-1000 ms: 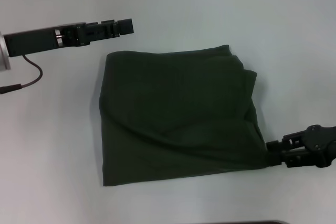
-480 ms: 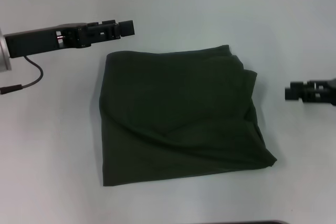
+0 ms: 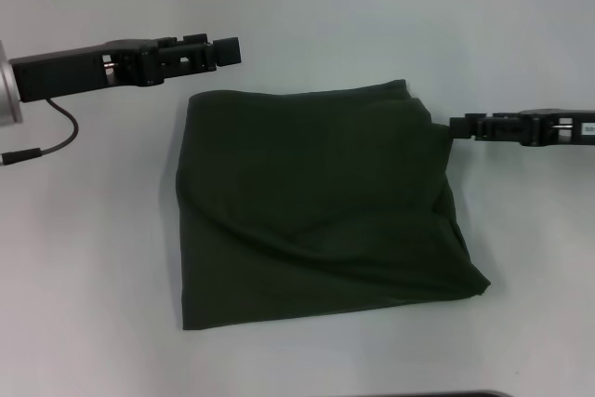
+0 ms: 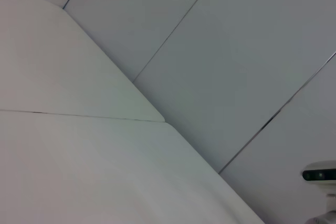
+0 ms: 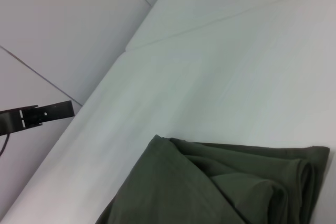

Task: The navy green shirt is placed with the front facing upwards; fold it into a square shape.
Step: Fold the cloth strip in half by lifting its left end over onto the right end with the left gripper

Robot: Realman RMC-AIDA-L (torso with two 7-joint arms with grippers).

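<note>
1. The right gripper (image 3: 457, 125) reaches in from the right side in the head view. Its tip is at the upper right edge of the navy green shirt (image 3: 316, 206), at the bunched folds there. Whether the fingers are apart or together, and whether they touch the cloth, I cannot tell.
2. The left gripper (image 3: 226, 49) comes in from the left and stands over the table beyond the far left corner of the shirt, not touching it. From the head view I cannot tell the state of its fingers either.
3. The shirt lies in the middle of the white table (image 3: 93, 258), folded into a shape close to a square. Only plain dark green cloth shows on top.
4. The left edge and the near edge of the shirt are rather straight. The right side is uneven, with layers that stick out at the far right corner and a point at the near right corner.
5. The right wrist view shows the stacked folded layers of the shirt, and farther off the left gripper's arm above the table.
</note>
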